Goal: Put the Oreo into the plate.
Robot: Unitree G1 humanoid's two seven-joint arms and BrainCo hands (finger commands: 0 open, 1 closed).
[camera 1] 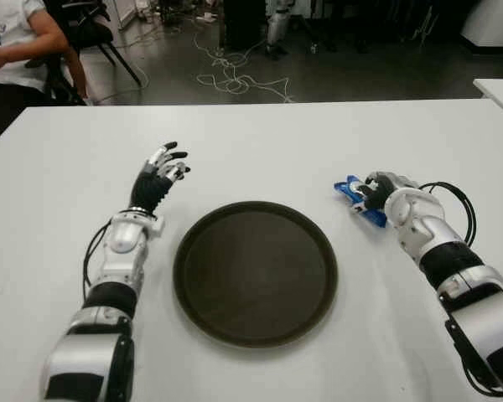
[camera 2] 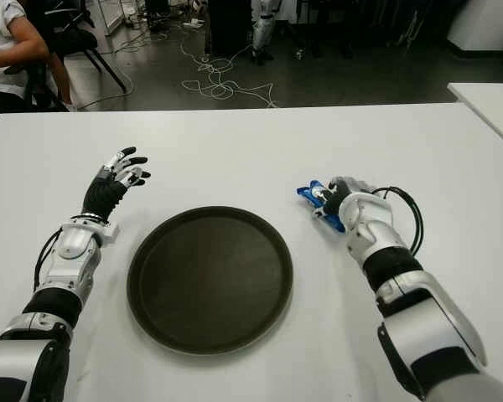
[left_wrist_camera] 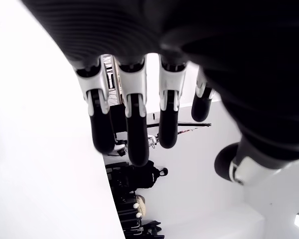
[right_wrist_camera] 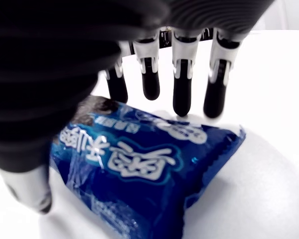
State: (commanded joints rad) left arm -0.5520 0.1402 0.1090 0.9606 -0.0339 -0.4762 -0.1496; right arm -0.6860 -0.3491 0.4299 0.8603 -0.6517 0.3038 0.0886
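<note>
Dark brown and round, the plate (camera 1: pixel 255 272) lies nearest on the white table (camera 1: pixel 260 142), toward its near edge and about midway between the side edges, with nothing in it. Just beyond its rim on the right-edge side sits the blue Oreo packet (camera 1: pixel 358 200), flat on the table and apart from the plate. The right hand (camera 1: pixel 379 193) is over the packet; in its wrist view the fingers (right_wrist_camera: pixel 182 92) reach down past the packet's far side and the thumb shows at the near side, the hand loosely wide around the wrapper and not clamped on it. On the other side of the plate, the left hand (camera 1: pixel 161 174) shows with fingers spread and holding nothing. Past the table's far edge, cables (camera 1: pixel 235 75) trail over the floor and a seated person (camera 1: pixel 17 38) shows beyond the far left corner.
</note>
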